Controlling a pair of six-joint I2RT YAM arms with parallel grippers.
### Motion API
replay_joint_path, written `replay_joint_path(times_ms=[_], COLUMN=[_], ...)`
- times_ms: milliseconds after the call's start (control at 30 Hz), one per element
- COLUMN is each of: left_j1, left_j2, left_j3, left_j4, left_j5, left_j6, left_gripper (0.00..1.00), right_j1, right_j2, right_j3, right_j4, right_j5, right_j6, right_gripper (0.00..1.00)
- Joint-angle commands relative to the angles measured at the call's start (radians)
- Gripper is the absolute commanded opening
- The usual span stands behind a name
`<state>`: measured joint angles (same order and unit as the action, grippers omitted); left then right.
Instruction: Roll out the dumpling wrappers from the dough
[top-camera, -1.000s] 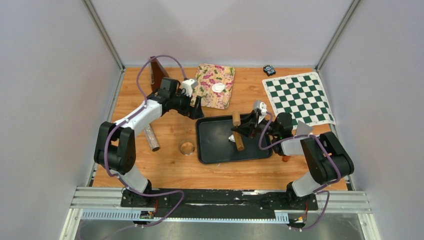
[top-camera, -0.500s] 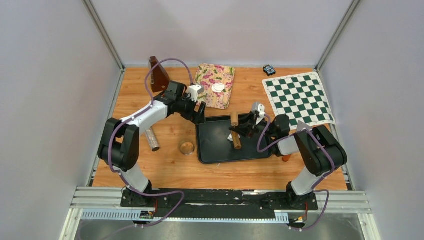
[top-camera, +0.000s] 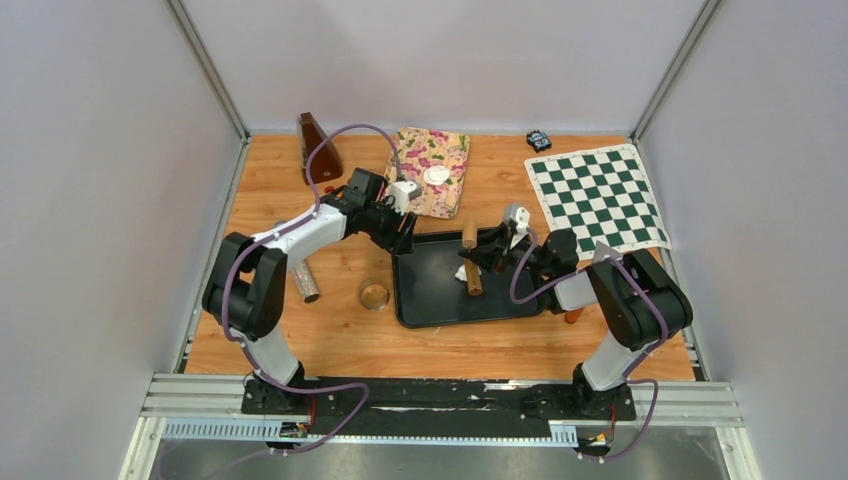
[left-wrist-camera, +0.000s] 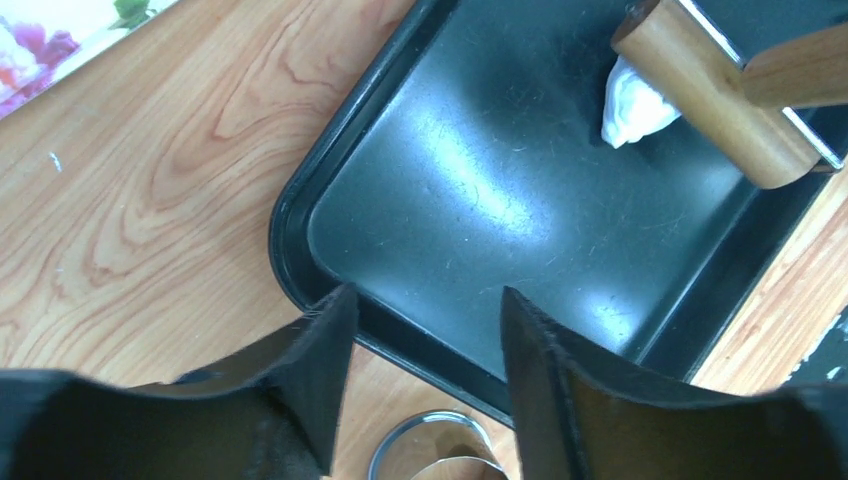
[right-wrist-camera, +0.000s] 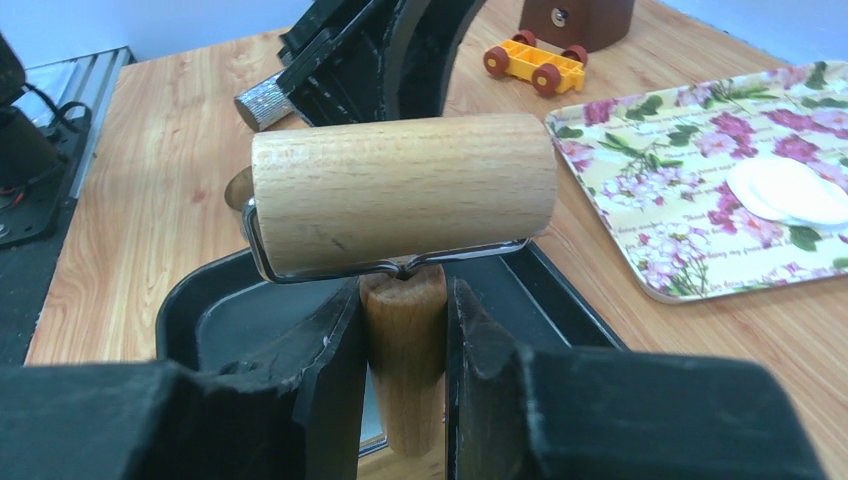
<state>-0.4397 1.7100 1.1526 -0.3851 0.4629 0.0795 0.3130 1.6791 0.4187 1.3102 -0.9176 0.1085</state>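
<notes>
We are clamping the roller (right-wrist-camera: 400, 190) in our right pincer (right-wrist-camera: 403, 310), our left pincer (left-wrist-camera: 425, 310) hanging partly open and empty, wrappers (right-wrist-camera: 790, 190) lying ahead-right on the flowered tray (right-wrist-camera: 680, 250), and risking squeezing the off-centre dough (left-wrist-camera: 635, 100) sideways.

We log the baking tray (top-camera: 430, 290) mid-tabletop (top-camera: 330, 340). In it, toward 1 o'clock, lies the roller (right-wrist-camera: 400, 190), with the dough lump (left-wrist-camera: 635, 105) partly under it and the roller's handle between the right gripper (right-wrist-camera: 403, 300) jaws. The left gripper (left-wrist-camera: 428, 300) hangs over the tray's 10 o'clock corner. The serving tray (top-camera: 420, 150) sits at 12 o'clock behind the baking tray, dumpling wrappers (top-camera: 436, 176) on it. Chess mat (top-camera: 597, 197) at 2 o'clock, small device (top-camera: 539, 140) just behind its far-left corner. Wooden block (top-camera: 313, 147) at 10 o'clock, toy car (right-wrist-camera: 531, 62) near it. Ring cutter (top-camera: 375, 296) at 8 o'clock, just beside the baking tray. Cylinder (top-camera: 303, 278) further out at 9 o'clock.
</notes>
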Motion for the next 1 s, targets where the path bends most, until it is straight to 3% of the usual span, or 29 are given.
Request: replay_joint_path(times_ms=[0, 167, 300, 433, 633, 967], left_j1=[-0.013, -0.027, -0.036, -0.040, -0.042, -0.041], left_j2=[0.028, 0.052, 0.080, 0.093, 0.091, 0.090], left_j3=[0.027, 0.030, 0.040, 0.046, 0.044, 0.048], left_j4=[-0.023, -0.031, -0.042, -0.050, -0.051, -0.053], left_j5=[0.017, 0.014, 0.010, 0.016, 0.014, 0.007], left_j6=[0.025, 0.027, 0.027, 0.030, 0.031, 0.032], left_gripper=[0.58, 0.31, 0.21, 0.17, 0.15, 0.12], right_j1=[-0.003, 0.062, 0.164, 0.224, 0.189, 0.134], right_j2=[-0.009, -0.012, -0.001, 0.013, -0.019, -0.154], right_j3=[-0.011, -0.009, -0.001, 0.000, -0.012, 0.037], right_j4=[-0.065, -0.034, -0.028, -0.023, -0.033, -0.011], right_j5=[0.117, 0.150, 0.215, 0.320, 0.366, 0.038], right_j6=[0.013, 0.007, -0.059, -0.097, -0.077, 0.142], right_gripper=[0.00, 0.00, 0.00, 0.00, 0.00, 0.00])
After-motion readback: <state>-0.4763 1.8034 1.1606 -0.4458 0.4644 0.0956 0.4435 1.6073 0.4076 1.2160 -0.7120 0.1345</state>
